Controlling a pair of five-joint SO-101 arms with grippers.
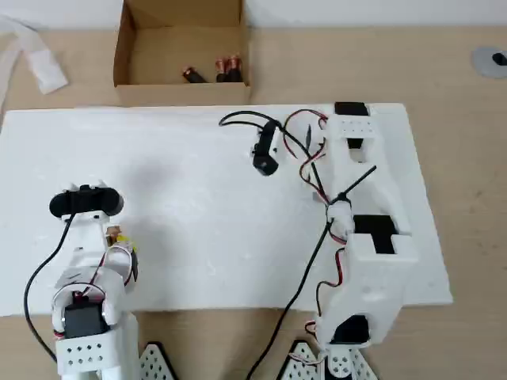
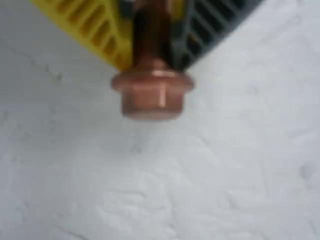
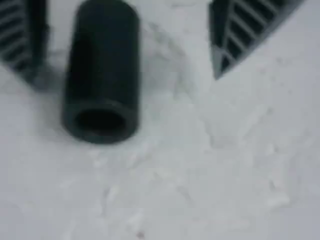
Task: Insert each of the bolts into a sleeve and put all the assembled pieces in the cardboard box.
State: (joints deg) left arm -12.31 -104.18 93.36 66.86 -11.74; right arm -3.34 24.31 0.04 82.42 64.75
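The left gripper [image 2: 152, 52] pinches a copper bolt [image 2: 152, 95] by its shank; the right gripper [image 3: 124, 72] is spread around a black sleeve [image 3: 102, 60].

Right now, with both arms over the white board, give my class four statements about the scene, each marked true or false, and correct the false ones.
1. The left gripper grips a copper bolt. True.
2. The right gripper is shut on the black sleeve. False: its fingers stand open, one on either side of the sleeve.
3. The cardboard box is empty. False: a few pieces lie inside it.
4. The cardboard box sits off the white board. True.
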